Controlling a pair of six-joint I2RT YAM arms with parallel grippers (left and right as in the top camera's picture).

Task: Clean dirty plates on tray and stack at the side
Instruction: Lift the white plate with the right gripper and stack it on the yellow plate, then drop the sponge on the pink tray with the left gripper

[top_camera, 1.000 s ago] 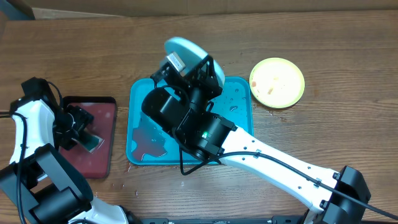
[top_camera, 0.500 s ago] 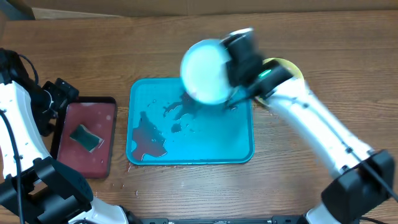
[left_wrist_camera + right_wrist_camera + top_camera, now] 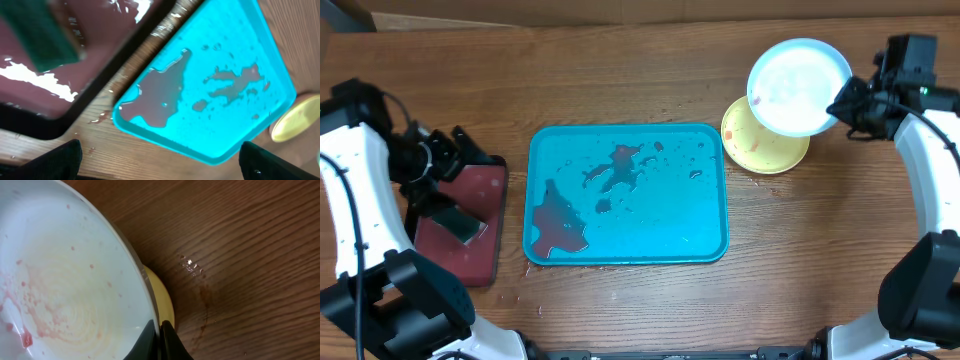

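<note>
My right gripper (image 3: 842, 103) is shut on the rim of a pale mint-rimmed plate (image 3: 798, 87) and holds it above the yellow-green plate (image 3: 760, 150), which lies on the table right of the tray. In the right wrist view the held plate (image 3: 65, 295) shows faint pink smears, the yellow-green plate (image 3: 164, 302) peeks out beneath it, and the gripper (image 3: 159, 341) pinches the rim. The turquoise tray (image 3: 700, 225) holds reddish-brown puddles and no plates. My left gripper (image 3: 460, 165) is open and empty at the left. A third plate is out of view.
A dark red tray (image 3: 485, 245) with a black rim lies left of the turquoise tray, with a green sponge (image 3: 460, 225) on it. The left wrist view shows this tray (image 3: 90, 65), the sponge (image 3: 40, 35), the turquoise tray (image 3: 235, 130) and the yellow-green plate (image 3: 300, 117).
My right arm has carried the plate from over the turquoise tray rightward to above the yellow-green plate. My left gripper has left the sponge on the red tray and shifted.
</note>
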